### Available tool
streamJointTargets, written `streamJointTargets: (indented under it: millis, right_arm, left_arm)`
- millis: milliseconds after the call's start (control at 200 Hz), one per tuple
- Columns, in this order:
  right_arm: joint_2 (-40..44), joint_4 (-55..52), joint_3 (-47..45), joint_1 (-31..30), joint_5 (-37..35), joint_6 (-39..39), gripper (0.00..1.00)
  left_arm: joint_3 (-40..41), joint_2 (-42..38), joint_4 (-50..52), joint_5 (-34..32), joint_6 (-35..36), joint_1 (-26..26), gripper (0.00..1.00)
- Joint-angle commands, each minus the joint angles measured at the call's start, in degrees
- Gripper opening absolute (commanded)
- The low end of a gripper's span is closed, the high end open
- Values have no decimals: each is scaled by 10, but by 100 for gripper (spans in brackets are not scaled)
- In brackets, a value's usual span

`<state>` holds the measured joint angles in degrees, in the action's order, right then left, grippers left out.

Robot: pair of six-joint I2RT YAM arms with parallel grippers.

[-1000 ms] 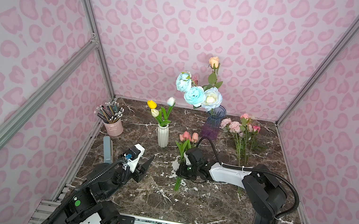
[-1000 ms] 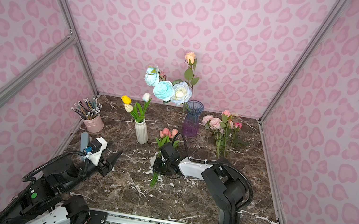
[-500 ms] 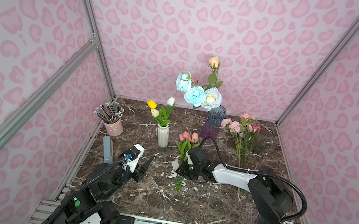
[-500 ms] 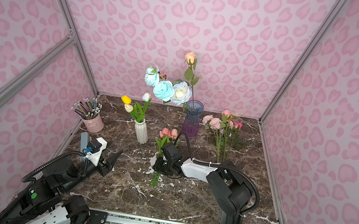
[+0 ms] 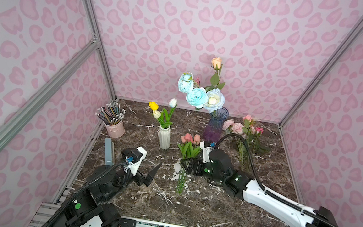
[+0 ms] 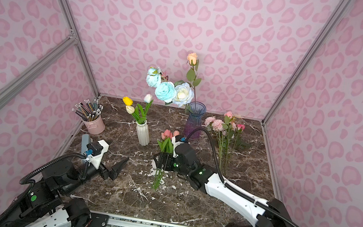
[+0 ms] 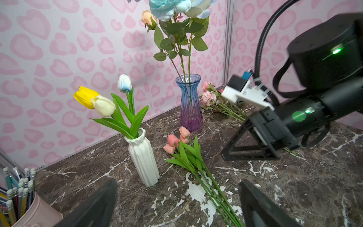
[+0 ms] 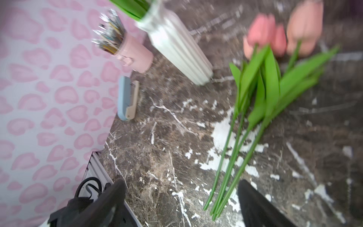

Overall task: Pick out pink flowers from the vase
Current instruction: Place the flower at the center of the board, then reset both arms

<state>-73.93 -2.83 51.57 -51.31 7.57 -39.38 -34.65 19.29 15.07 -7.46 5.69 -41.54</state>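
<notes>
Top views both show a marble counter [image 5: 184, 208] inside pink-patterned walls. At far left stands a pink cup [image 5: 114, 128] of pencils, and just in front of it a blue case [image 5: 108, 149] lies by the wall.

Next comes the left arm [image 5: 110, 182], raised above the counter's front-left part. The left jaws are spread wide with nothing between them, as the left wrist view also shows.

Further right a white vase [image 5: 164, 137] stands upright, holding a yellow tulip [image 5: 153, 105] and two pale ones. Just beside it the pink tulips [image 5: 190, 138] lie flat on the counter, blooms toward the back wall and stems toward the front.

The right jaws hang well above those stems, released. In the right wrist view the fingers [image 8: 110, 200] stand far apart and the stems lie loose on the counter, gripped by nothing.

Behind them a glass vase [image 5: 215, 125], blue fading to purple, stands upright. It holds two blue blooms [image 5: 192, 90], a white bloom [image 5: 214, 99] and a tall peach rose [image 5: 216, 62]. A small reddish sprig shows beside the blue blooms, too small to identify.

Right of the glass vase a pink bunch [image 5: 239, 128] of roses lies on the counter, heads toward the back wall. Its stems run forward, partly hidden behind the cable of the right arm [image 5: 268, 200].
</notes>
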Motion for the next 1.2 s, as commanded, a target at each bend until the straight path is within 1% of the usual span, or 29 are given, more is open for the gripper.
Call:
streamJointTargets:
  millis: [0, 25, 65, 120, 150, 200, 235, 290, 330, 380, 405, 425, 450, 475, 520, 565, 610, 645, 675, 780, 865, 915, 945, 995, 1045, 1095, 1165, 1180, 1195]
  right_arm:
    - [62, -18, 5, -11, -177, 133, 98]
    - [76, -26, 6, -10, -217, 133, 98]
    - [100, -28, 5, -9, -275, 139, 98]
    - [132, -9, -6, -3, -320, 168, 98]
    - [151, 20, -20, 0, -334, 198, 98]
    - [183, 96, -59, 3, -330, 285, 98]
    - [206, 161, -96, 4, -323, 352, 98]
    - [238, 271, -164, 5, -290, 464, 98]
    - [255, 358, -216, 10, -273, 526, 98]
    - [261, 438, -256, 28, -253, 559, 98]
    - [257, 444, -261, 46, -235, 555, 98]
    - [252, 440, -260, 64, -220, 545, 98]
    - [242, 431, -256, 87, -204, 529, 98]
    - [230, 414, -248, 107, -196, 511, 98]
    - [208, 401, -240, 135, -197, 487, 98]
    - [189, 413, -243, 156, -198, 490, 98]
    - [174, 437, -255, 175, -213, 504, 98]
    - [164, 457, -265, 196, -232, 500, 98]
    - [157, 466, -276, 222, -231, 493, 98]
    - [145, 497, -323, 325, -216, 439, 98]
    - [127, 546, -374, 380, -229, 428, 98]
    - [105, 569, -396, 405, -237, 419, 98]
    - [89, 580, -406, 420, -241, 411, 98]
    - [61, 607, -420, 443, -245, 395, 98]
    - [29, 661, -439, 465, -238, 372, 98]
    - [-1, 721, -447, 487, -214, 359, 98]
    - [-28, 756, -440, 509, -148, 358, 98]
    - [-39, 774, -441, 513, -142, 357, 98]
    - [-50, 779, -442, 516, -136, 354, 98]
  left_arm:
    - [-6, 7, -39, 64, 31, 1, 98]
    - [-8, 14, -40, 57, 32, 1, 98]
    - [-18, 35, -32, 30, 29, 1, 98]
    - [-37, 77, -9, -5, 40, 1, 98]
    - [-47, 103, -3, -20, 48, 1, 98]
    - [-58, 152, -11, -42, 59, 1, 98]
    - [-62, 189, -22, -47, 87, 1, 98]
    - [-72, 251, -46, -55, 107, 8, 98]
    - [-87, 296, -57, -30, 119, 27, 98]
    - [-114, 345, -44, 31, 118, 73, 98]
    - [-121, 364, -47, 69, 99, 103, 98]
    - [-119, 377, -62, 103, 75, 138, 98]
    - [-109, 390, -94, 140, 39, 177, 98]
    - [-94, 400, -136, 161, 2, 213, 98]
    - [-61, 419, -213, 171, -29, 259, 98]
    - [-42, 441, -255, 140, -39, 284, 98]
    - [-29, 462, -274, 89, -43, 299, 98]
    - [-21, 478, -284, 43, -51, 308, 98]
    - [-11, 489, -294, 17, -58, 316, 98]
    - [42, 507, -356, -1, -75, 346, 98]
    - [86, 521, -423, -20, -63, 358, 98]
    - [106, 543, -467, -28, -63, 366, 98]
    - [114, 561, -498, -25, -71, 373, 98]
    - [118, 591, -541, 4, -69, 389, 98]
    - [111, 619, -566, 41, -45, 395, 98]
    - [111, 655, -601, 60, -48, 401, 99]
    - [132, 704, -692, 51, -59, 403, 98]
    - [132, 703, -683, 53, -58, 403, 98]
    - [125, 695, -653, 56, -54, 403, 99]
